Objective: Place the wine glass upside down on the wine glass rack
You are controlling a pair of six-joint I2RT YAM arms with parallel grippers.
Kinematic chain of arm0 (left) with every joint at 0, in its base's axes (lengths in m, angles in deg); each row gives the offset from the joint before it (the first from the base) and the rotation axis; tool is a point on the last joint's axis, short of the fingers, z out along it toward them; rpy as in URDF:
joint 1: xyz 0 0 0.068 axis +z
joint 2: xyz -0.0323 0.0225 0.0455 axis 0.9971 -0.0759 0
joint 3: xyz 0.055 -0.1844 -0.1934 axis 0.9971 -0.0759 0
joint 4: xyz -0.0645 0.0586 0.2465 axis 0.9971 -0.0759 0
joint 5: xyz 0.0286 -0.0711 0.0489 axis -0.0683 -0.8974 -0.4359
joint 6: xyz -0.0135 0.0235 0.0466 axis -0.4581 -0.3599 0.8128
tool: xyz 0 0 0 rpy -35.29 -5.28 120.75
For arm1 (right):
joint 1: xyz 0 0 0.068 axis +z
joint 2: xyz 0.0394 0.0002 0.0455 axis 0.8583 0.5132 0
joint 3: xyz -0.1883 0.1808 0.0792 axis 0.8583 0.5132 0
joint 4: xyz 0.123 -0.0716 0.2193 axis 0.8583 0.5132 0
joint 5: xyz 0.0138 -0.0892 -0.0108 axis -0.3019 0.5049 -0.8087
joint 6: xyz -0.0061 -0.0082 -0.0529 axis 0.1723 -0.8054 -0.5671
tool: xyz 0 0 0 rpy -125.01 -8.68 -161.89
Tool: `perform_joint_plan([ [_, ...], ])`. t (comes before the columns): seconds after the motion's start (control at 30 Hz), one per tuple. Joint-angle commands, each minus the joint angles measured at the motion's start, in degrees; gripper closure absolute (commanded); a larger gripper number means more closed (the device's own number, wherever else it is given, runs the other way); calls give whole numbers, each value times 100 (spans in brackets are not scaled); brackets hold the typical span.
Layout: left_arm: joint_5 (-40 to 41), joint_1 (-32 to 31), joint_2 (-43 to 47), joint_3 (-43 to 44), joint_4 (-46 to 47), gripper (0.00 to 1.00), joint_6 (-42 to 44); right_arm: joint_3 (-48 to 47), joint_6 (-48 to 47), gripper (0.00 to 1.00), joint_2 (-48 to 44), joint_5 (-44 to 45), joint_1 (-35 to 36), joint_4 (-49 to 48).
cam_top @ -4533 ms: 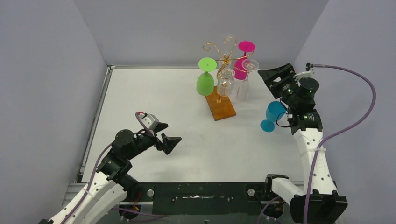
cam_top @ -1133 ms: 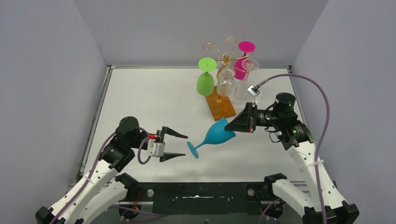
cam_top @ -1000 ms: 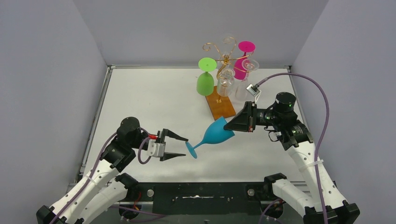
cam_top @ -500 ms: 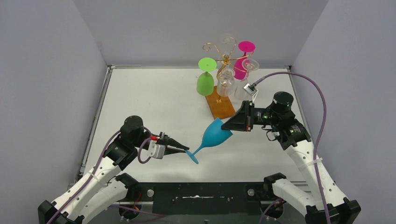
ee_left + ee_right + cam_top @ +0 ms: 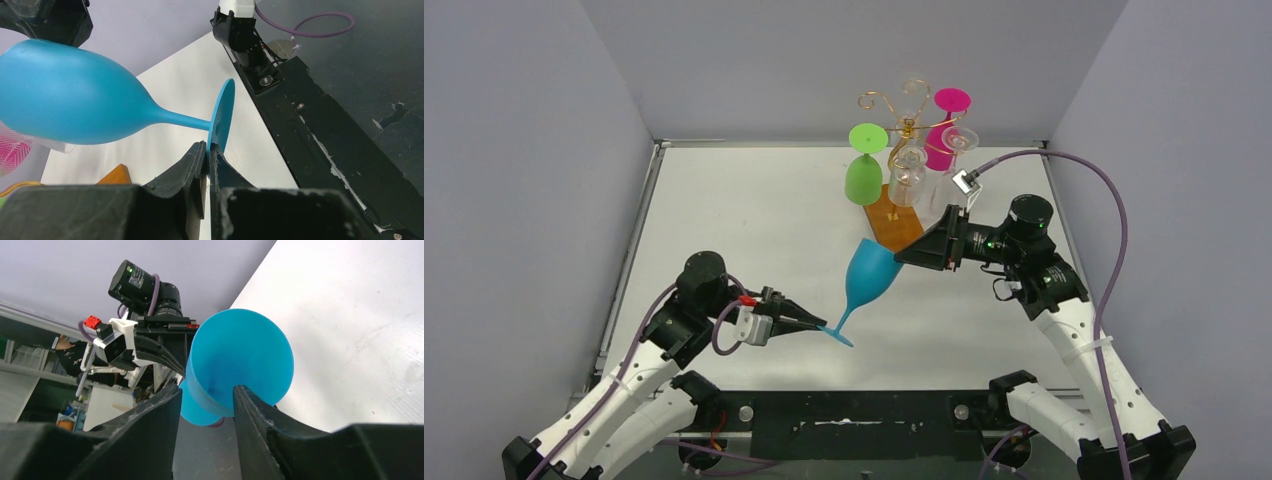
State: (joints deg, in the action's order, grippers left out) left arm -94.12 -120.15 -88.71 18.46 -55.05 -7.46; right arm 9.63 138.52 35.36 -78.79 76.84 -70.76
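At the near left of the table (image 5: 724,210), the left gripper (image 5: 821,326) has its two fingers closed flat on the edge of the round foot of a blue wine glass (image 5: 869,275). Only the rim of the foot sits between the tips. The pinch seems meant to take the glass by its base so it can go bowl-down.

The glass is in the air over the near middle of the table and is tilted. Its foot is low and to the near left, and its open mouth is high and to the far right. It is opaque sky blue, with a deep tulip bowl, a thin stem and a flat disc foot.

At the mouth, the right gripper (image 5: 908,255) is opening, with the bowl's wall loose between its fingers. Only the left arm carries the glass now, likely a hand-over.

Farther back, just beyond the right gripper, stands the rack (image 5: 908,128). It is gold wire with curled arms, rising from an orange-brown wooden base. A green glass (image 5: 863,175) hangs upside down on its left, a pink glass (image 5: 942,130) hangs on its far right, and clear glasses (image 5: 907,172) hang between them. The blue glass is near the rack's base and not yet hung on the wire.
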Motion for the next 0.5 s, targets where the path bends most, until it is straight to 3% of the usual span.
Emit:
perform_joint_plan([
  [0.0,-103,39,106,-33,195,100,-62,-200,150,52,-192,444,13,-395],
  [0.13,93,35,197,-114,176,100,-108,-317,93,39,-273,823,-58,-194],
  [0.3,452,36,347,-276,211,100,-229,-527,-201,15,-363,1388,-290,237],
  [0.37,603,36,370,-304,204,100,-358,-560,-219,1,-428,1533,-377,291],
  [0.47,959,40,406,-305,255,100,-738,-642,-317,2,-522,1769,-468,438],
])
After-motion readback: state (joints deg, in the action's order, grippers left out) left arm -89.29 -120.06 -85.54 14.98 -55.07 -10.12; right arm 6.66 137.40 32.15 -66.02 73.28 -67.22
